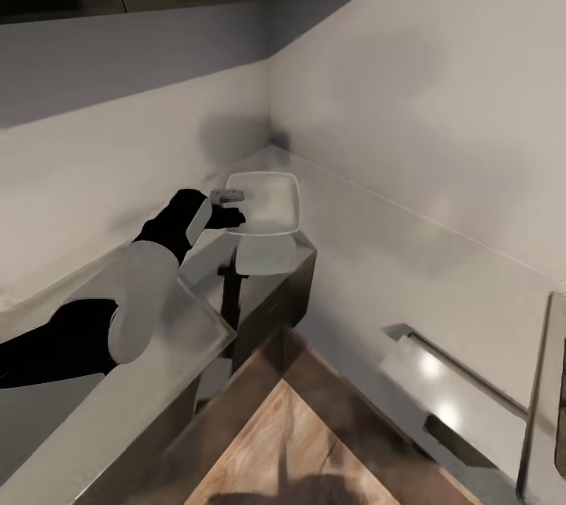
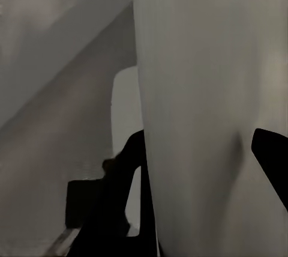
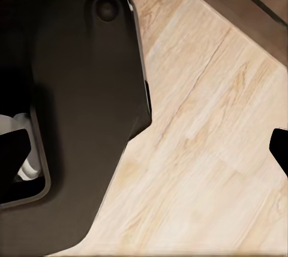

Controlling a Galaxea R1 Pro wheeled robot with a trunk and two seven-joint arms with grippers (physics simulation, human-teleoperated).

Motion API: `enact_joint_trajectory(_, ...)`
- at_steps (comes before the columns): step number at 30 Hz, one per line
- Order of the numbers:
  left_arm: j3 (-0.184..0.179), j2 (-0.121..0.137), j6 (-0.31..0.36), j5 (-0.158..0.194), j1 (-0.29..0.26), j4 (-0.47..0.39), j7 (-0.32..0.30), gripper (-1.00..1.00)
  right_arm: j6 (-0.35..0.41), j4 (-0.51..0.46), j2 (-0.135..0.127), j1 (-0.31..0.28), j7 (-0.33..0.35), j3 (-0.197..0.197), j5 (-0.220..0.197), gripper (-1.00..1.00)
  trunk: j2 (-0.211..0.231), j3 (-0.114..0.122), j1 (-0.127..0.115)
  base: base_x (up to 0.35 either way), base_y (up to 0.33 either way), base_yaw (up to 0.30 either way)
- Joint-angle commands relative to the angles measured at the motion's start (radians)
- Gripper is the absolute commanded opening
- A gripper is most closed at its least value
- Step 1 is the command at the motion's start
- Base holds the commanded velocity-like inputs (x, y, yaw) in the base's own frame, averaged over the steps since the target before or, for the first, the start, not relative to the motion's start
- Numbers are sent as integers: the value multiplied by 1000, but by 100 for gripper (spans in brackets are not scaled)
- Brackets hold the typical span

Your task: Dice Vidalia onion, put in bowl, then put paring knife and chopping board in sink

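A: From the head view, we see our left gripper [image 1: 233, 215] closed on the near rim of the bowl [image 1: 271, 202], holding it lifted and tilted above the grey surface [image 1: 157, 379] in the corner. We should keep it level and set it down flat, well back from the edge, or diced onion will spill later.

B: In the left wrist view, the bowl's white wall [image 2: 198, 119] runs between our fingers [image 2: 123, 173], so the pinch looks secure; the surface [image 2: 54, 167] lies beyond it.

A: The right wrist view shows wooden floor [image 3: 204, 149] and the robot's dark base [image 3: 84, 107]. Both fingertips show, one at each side; that gripper is spread wide.

B: We read no brands, labels or writing anywhere.
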Motion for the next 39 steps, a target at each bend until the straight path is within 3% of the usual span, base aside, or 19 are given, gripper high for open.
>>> enact_joint_trajectory(1, 7, -1, 6, 4, -1, -2, 2, -100, -1, -2, 0, 1, -4, 0, 1, 100, -2, 0, 0, -331, 0, 0)
enact_joint_trajectory(6, 9, -2, 8, 5, -1, -21, 1, -100, -1, -2, 1, 1, -4, 0, 1, 100, -2, 8, 0, -331, 0, 0)
enact_joint_trajectory(15, 5, -2, 58, 7, -1, -164, -1, -100, -1, -2, 1, 1, -4, 0, 1, 100, -2, 22, 0, -130, 0, 0)
enact_joint_trajectory(29, 8, -1, 61, 7, -1, -168, -1, -100, 1, -3, 1, 1, -4, -2, 1, 100, -2, 33, 0, -292, 0, 3)
enact_joint_trajectory(39, 8, -2, 62, 7, -1, -168, -1, -100, 1, -3, 1, 1, -4, -2, 0, 100, -2, 43, 0, -330, 0, 182)
